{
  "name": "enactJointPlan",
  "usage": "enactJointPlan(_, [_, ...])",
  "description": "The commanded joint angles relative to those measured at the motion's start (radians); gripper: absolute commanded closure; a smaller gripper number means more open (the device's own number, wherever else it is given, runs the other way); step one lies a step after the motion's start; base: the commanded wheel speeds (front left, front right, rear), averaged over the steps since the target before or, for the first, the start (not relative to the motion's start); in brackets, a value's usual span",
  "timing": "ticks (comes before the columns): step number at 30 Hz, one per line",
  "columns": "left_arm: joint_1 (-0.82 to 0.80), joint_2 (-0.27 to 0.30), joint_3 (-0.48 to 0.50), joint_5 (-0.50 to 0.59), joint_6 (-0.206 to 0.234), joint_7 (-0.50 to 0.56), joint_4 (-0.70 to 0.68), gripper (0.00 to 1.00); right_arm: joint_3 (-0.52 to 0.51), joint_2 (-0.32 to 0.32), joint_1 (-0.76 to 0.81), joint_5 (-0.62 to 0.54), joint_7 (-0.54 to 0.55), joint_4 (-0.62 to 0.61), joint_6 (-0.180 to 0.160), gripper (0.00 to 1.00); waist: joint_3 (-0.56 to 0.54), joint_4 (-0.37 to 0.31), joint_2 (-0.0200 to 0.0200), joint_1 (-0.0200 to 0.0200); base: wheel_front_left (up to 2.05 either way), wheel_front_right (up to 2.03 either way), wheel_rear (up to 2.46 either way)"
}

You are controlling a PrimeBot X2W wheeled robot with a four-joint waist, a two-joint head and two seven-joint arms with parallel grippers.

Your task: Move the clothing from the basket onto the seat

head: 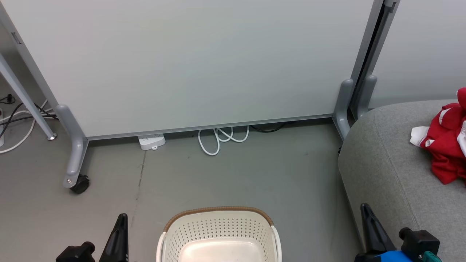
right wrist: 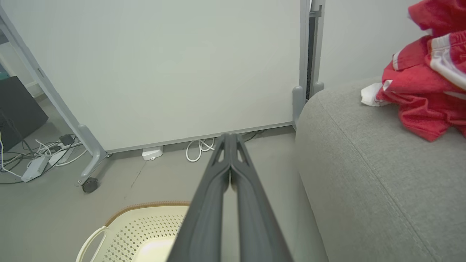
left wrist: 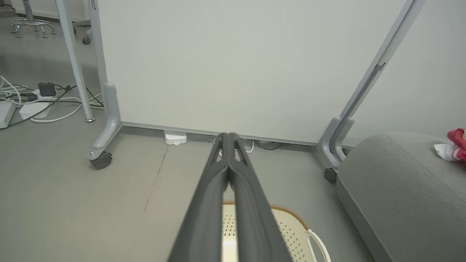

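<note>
Head view: you have the clothing [head: 446, 145] on the seat [head: 386, 171], far right, cropped by the frame edge. It's a red heap with white trim. Its long axis runs top to bottom in this view, along the right edge. One white cuff sticks out left, pointing toward the seat's rounded corner. Right wrist view gives you the same pile at upper right, with the cuff again pointing left and striped trim on top. It's probably more than one garment, but the folds overlap and the crop hides the rest, so you can't count them.

You see the basket [head: 218, 227] on the floor [head: 236, 174] at bottom centre, between the two grippers, near the seat but apart from it. Its brown rim arcs toward the partition panel [head: 189, 65]. The near end is cropped, so you can't call its long axis. The inner bottom shows bare cream plastic.

The left gripper [head: 122, 217] is clenched on itself, fingers pressed together along their length. It points at the base of the panel, just left of the basket.

The right gripper [head: 364, 208] is clenched the same way, fingers touching. It points the same direction, at the seat's front edge.

Under the panel edge you have a power strip [head: 151, 142] and a white cable loop [head: 222, 140].
</note>
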Motion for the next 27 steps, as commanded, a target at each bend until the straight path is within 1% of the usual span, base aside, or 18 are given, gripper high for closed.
enactJointPlan(1, [-0.025, 0.003, 0.008, -0.032, -0.001, 0.006, -0.017, 1.0, -0.006, 0.0, -0.021, 0.036, 0.005, -0.016, 0.0, 1.0, 0.0, 0.0, 0.0, 0.0, 0.0, 0.0, 0.0])
enactJointPlan(14, [-0.036, 0.005, 0.025, -0.263, -0.002, 0.061, -0.035, 1.0, -0.02, 0.0, -0.04, 0.288, 0.062, -0.029, 0.0, 1.0, 0.003, -0.004, 0.0, 0.0, 0.0, 0.0, 0.0])
enactJointPlan(27, [-0.05, 0.006, 0.043, -0.461, -0.003, 0.111, -0.046, 1.0, -0.035, 0.0, -0.059, 0.503, 0.114, -0.037, 0.0, 1.0, 0.007, -0.008, 0.0, -0.0001, 0.0, 0.0, 0.0])
